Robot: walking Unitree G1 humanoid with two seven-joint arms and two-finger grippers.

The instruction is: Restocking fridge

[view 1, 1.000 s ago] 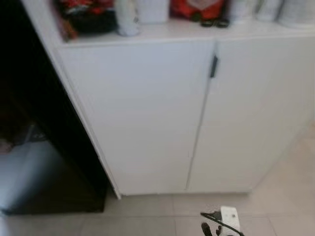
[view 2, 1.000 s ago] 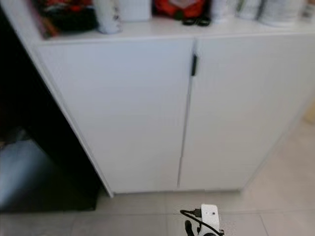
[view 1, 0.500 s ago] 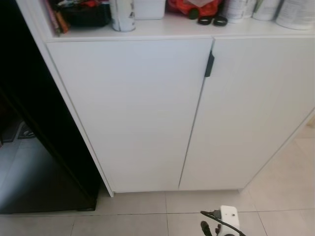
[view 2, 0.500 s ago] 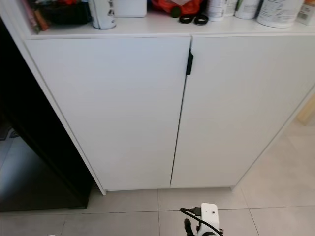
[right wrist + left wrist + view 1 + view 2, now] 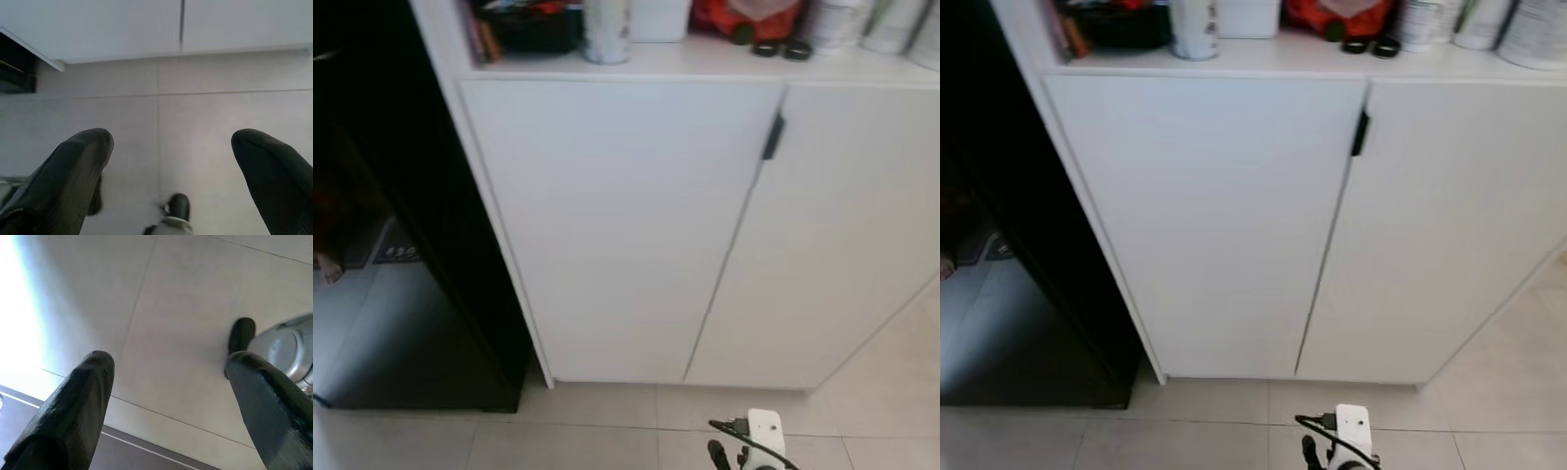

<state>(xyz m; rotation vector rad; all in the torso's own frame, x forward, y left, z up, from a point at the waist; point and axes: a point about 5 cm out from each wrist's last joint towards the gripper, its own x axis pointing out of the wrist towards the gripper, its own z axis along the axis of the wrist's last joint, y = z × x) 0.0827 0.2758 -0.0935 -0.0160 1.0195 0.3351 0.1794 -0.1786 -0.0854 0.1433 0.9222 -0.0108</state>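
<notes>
A tall, glossy black unit, apparently the fridge, stands at the left against a white two-door cabinet. Both cabinet doors are closed, and a small black handle sits at their seam. My left gripper hangs open over pale floor tiles with nothing between its fingers. My right gripper is also open and empty, low over the floor and facing the cabinet's base. A white wrist module with a black cable shows at the bottom of the head view.
The cabinet's top shelf holds a white can, a white box, a red bag, two black rings and white jars. Beige tile floor runs before the cabinet. My foot shows in the left wrist view.
The whole picture has shifted right, so the camera has turned left and more of the black unit shows. The cabinet doors and shelf items are unchanged.
</notes>
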